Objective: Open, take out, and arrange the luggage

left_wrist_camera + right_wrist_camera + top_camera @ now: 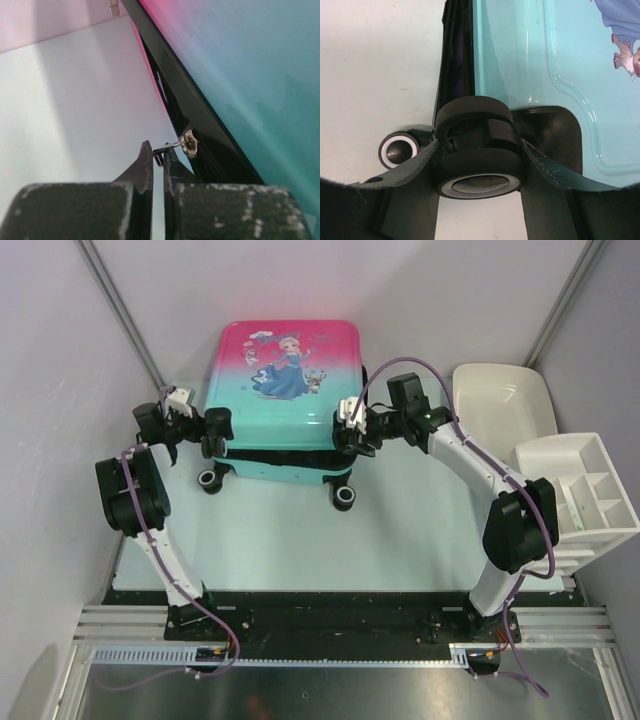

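Here, we see the child's hard-shell suitcase (280, 390), pink fading to teal under a cartoon princess print, lying flat with its lid down at the far middle of the pale worktop (400, 540), an arm at each of its near corners. The left end effector (156, 156) is pinched almost closed on the small metal zipper pull (187, 143) beside the black trim. The right end effector (479, 150) clamps a black caster wheel (480, 175) with a pale hub between its fingers, bracing the case. We judge the unzipping to be the step in hand, with nothing taken out yet. The hold on the pull is thin: a tug off the line of the track could slip the tab free or jam the slider at a corner. The caster can swivel, so the case may twist or skid on the smooth worktop if that brace gives.
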Controlling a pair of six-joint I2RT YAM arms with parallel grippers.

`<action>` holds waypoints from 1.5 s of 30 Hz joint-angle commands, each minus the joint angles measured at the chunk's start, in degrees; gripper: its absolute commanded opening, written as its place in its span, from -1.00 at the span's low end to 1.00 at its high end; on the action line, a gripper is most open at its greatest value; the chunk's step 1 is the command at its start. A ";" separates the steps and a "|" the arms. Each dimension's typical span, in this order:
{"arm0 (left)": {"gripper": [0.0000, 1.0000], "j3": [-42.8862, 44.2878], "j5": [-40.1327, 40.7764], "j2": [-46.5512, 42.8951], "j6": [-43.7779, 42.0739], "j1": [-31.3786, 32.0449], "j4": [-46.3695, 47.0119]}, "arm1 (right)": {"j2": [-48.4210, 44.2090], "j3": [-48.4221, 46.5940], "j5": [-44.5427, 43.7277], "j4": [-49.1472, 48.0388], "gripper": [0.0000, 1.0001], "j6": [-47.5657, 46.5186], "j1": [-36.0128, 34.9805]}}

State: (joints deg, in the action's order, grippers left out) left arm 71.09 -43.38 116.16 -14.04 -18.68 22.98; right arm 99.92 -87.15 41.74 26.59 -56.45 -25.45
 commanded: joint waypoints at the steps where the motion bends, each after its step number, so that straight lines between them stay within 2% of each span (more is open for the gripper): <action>1: -0.99 6.17 4.18 -2.07 -0.28 0.92 11.03 | 2.21 4.45 -21.52 13.66 -1.00 2.31 9.97; 8: -1.00 -1.64 0.05 -9.62 1.91 1.45 13.84 | 1.51 6.03 -22.84 15.16 -1.00 -0.33 13.41; 14: -1.00 -12.01 -6.27 -17.80 3.67 3.90 14.20 | 1.16 5.86 -23.11 16.47 -1.00 -1.56 14.56; 15: -1.00 -14.20 -6.72 -19.55 3.85 4.35 14.20 | 0.63 5.51 -21.80 17.00 -0.63 -1.48 14.29; 18: -1.00 -17.46 -8.13 -22.11 6.48 5.75 14.20 | -0.51 4.89 -20.21 18.76 0.13 -0.69 11.93; 21: -1.00 -19.66 -8.48 -23.43 7.63 6.81 14.28 | -1.65 4.80 -20.11 18.32 0.21 0.45 10.17; 24: -1.00 -19.33 -6.38 -22.82 7.71 6.55 14.37 | -1.31 4.71 -20.99 18.50 -0.01 0.63 9.63; 26: -0.99 -18.10 -4.36 -21.16 7.63 5.58 14.46 | -0.60 4.63 -21.52 18.59 -0.02 0.98 9.72; 30: -1.00 -9.95 4.24 -15.63 7.10 4.44 14.46 | -0.08 2.79 -19.85 20.07 0.26 3.26 10.42; 35: -1.00 -0.62 8.04 -8.85 8.86 4.26 13.93 | -0.69 0.58 -17.83 21.57 0.42 5.99 11.04; 39: -0.99 -1.82 7.78 -10.68 7.37 4.00 13.58 | -2.36 -0.38 -16.52 20.97 0.50 11.08 13.40; 41: -0.35 -3.93 7.69 -12.53 7.36 3.56 13.14 | -2.71 -0.47 -15.55 19.74 0.52 16.24 15.59; 42: -0.10 -4.55 7.78 -14.97 7.54 2.60 11.75 | -2.89 -0.21 -15.63 17.64 0.52 18.02 16.13; 43: 0.26 -5.08 8.21 -16.21 8.15 1.98 10.60 | -2.80 -0.12 -16.15 16.40 0.53 19.95 16.57; 45: 0.43 -5.79 9.44 -20.59 7.81 0.58 5.60 | -1.58 -0.64 -16.42 13.77 0.52 25.06 17.54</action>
State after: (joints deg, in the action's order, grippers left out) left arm 64.45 -35.05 107.55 -8.03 -15.33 25.65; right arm 99.74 -85.52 25.71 45.50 -42.33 -9.76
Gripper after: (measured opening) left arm 0.638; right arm 0.763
